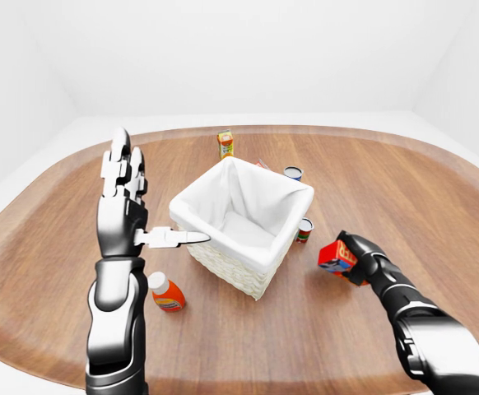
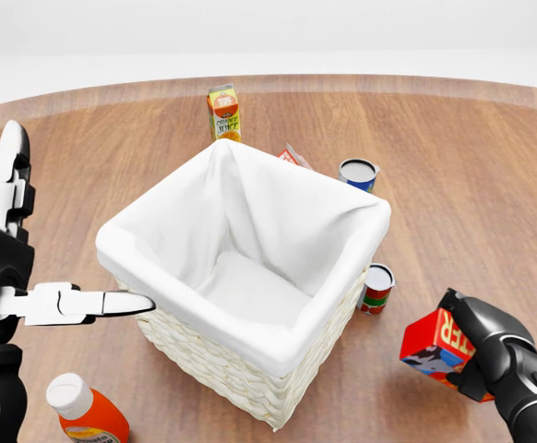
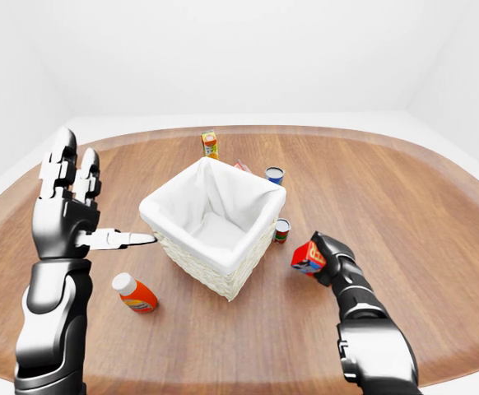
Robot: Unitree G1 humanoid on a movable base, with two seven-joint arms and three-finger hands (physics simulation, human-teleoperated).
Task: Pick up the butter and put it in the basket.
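The butter (image 2: 432,347) is a red and orange box with a blue patch. My right hand (image 2: 471,355) is shut on it and holds it just above the table, to the right of the basket at the lower right of the head view. The white-lined wicker basket (image 2: 215,365) stands in the middle of the table, and I see nothing in it. My left hand (image 1: 141,202) is open and raised upright at the basket's left side. Its fingers point up and its thumb (image 2: 112,303) reaches toward the basket's rim.
An orange bottle (image 2: 84,413) lies below my left hand. A juice carton (image 2: 223,112), a small red-white packet (image 2: 293,157) and a blue-white can (image 2: 357,173) stand above the basket. A red-green can (image 2: 375,288) stands between the basket and the butter. The round wooden table (image 1: 437,189) is wide.
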